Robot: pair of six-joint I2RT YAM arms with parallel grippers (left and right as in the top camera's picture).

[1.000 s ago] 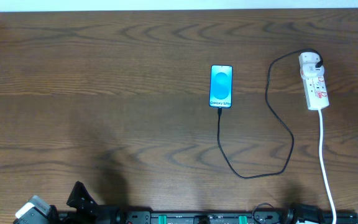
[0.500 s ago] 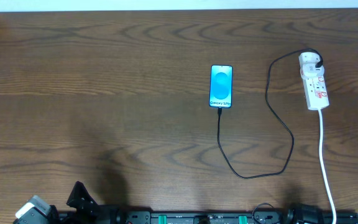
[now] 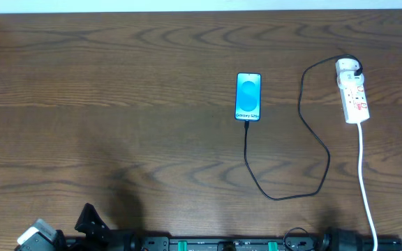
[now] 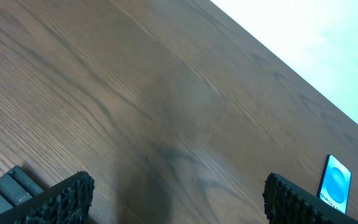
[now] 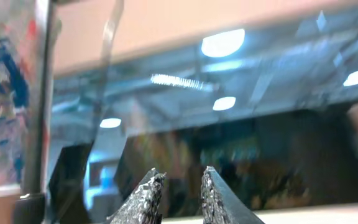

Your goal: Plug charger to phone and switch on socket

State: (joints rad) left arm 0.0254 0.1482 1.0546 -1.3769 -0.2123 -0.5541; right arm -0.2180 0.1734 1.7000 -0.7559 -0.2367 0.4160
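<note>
The phone (image 3: 248, 96) lies face up mid-table with its blue screen lit; it also shows at the right edge of the left wrist view (image 4: 335, 185). The charger's thin black cable (image 3: 285, 196) runs from the phone's near edge, loops right and reaches the white plug adapter (image 3: 348, 67) seated in the far end of the socket (image 3: 356, 99). My left gripper (image 4: 179, 186) hangs open over bare wood at the near left, far from the phone, nothing between its fingers (image 4: 67, 199). My right gripper (image 5: 182, 173) points up at the room, its jaws a narrow gap apart and empty.
The socket's thick white cord (image 3: 365, 181) runs down to the near table edge. A dark part of my left arm (image 3: 88, 220) shows at the bottom left of the overhead view. The table's far edge meets a white wall (image 4: 328, 43).
A dark part at the overhead view's right edge has left the frame. Phone, cable and socket lie as before.
</note>
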